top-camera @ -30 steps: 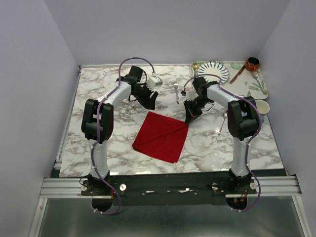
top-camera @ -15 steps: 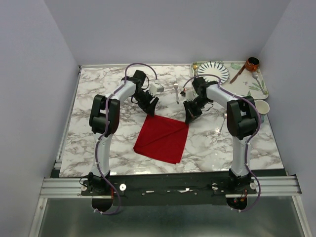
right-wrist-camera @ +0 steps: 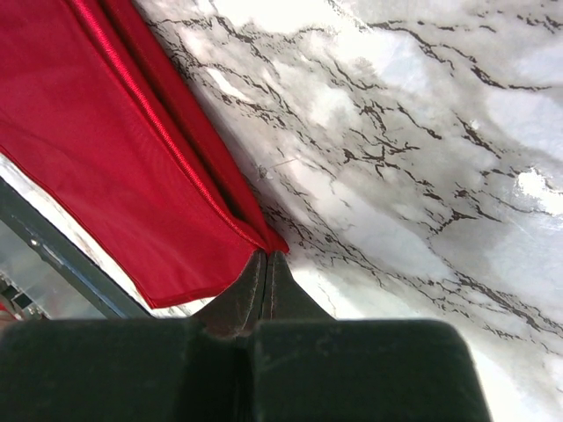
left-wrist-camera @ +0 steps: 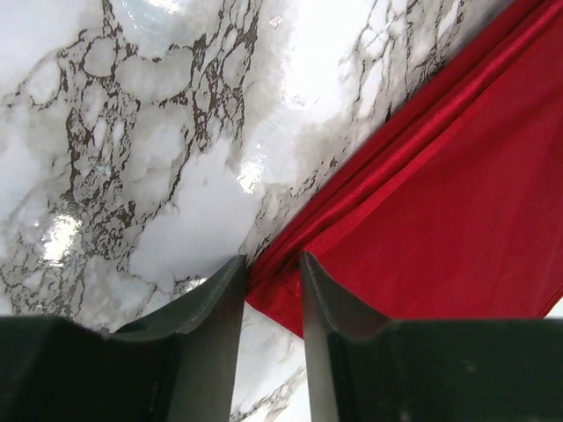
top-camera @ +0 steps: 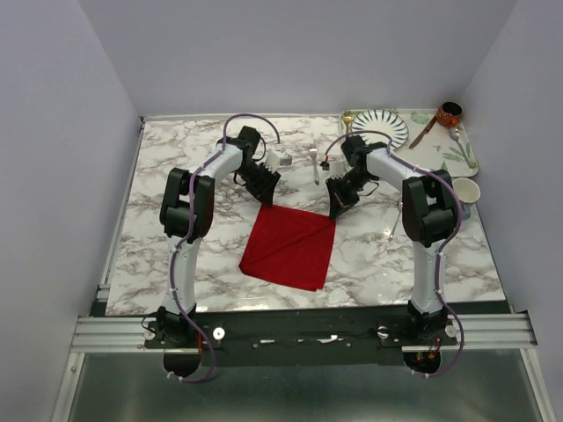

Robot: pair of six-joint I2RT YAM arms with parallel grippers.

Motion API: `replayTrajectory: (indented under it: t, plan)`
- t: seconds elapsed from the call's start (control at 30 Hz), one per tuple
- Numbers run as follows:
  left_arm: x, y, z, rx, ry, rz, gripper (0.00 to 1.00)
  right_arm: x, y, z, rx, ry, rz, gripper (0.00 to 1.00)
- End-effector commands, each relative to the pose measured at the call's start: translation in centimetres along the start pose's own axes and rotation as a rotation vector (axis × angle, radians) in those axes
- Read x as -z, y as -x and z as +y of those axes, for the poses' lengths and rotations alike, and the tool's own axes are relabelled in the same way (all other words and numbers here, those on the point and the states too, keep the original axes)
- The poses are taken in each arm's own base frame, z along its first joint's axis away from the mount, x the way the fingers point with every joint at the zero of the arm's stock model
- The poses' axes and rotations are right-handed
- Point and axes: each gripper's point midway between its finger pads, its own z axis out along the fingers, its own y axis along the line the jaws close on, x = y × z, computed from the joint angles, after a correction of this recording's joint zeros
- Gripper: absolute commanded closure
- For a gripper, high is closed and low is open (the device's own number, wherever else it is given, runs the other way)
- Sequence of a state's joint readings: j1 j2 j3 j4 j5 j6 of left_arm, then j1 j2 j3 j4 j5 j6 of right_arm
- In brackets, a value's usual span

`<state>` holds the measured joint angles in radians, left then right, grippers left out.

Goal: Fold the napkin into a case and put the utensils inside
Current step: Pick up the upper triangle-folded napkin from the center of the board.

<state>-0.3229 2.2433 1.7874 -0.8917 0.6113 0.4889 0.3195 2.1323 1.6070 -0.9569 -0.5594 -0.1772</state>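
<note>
Since a second ago the left gripper (left-wrist-camera: 273,264) had lowered onto the far left corner of the napkin (top-camera: 288,246), jaws narrow but not yet pinching. The right gripper (right-wrist-camera: 266,257) clamped the far right corner; the left probably needed a full bite on the hem before any lift.

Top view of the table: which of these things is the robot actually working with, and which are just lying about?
Part of the job: napkin, left tool and right tool at the napkin's far corners.
Lying about: fork, tray, plate, brown pot, wooden utensil, white cup.
</note>
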Motion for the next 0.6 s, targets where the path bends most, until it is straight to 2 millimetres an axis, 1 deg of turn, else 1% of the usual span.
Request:
replayTrajectory:
  t: [0.0,0.1,0.2,0.23,0.3,0.33,0.4,0.43,0.57]
  plan:
    - [-0.9,-3.0,-0.4,0.014,-0.005,0.093,0.61,-0.2,0.3,-0.1,0.002,0.014,0.014,0.99]
    - [-0.8,-3.4,-0.3,0.001,0.004,0.105,0.64,-0.2,0.3,0.0,-0.002,0.017,0.016,0.99]
    - [-0.8,-3.8,0.0,-0.009,0.017,0.121,0.7,-0.2,0.4,-0.1,-0.001,0.018,0.018,0.99]
    - [-0.7,-3.9,0.0,-0.014,0.018,0.12,0.77,-0.2,0.3,-0.1,-0.003,0.018,0.021,0.99]
    - [-0.6,-4.0,-0.2,-0.019,0.012,0.12,0.85,-0.1,0.3,0.0,0.0,0.019,0.019,0.99]
    - [-0.6,-3.9,-0.3,-0.023,0.009,0.116,0.93,-0.1,0.3,0.0,-0.001,0.021,0.02,0.99]
    - [-0.5,-3.9,-0.7,-0.03,-0.003,0.109,0.99,-0.1,0.3,0.2,-0.003,0.027,0.017,0.99]
    - [-0.4,-3.8,-0.8,-0.032,-0.008,0.104,1.0,-0.1,0.3,0.2,-0.002,0.031,0.016,0.99]
    - [0.2,-3.5,-1.5,-0.033,-0.024,0.077,1.0,0.0,0.2,0.4,-0.001,0.034,0.014,0.99]
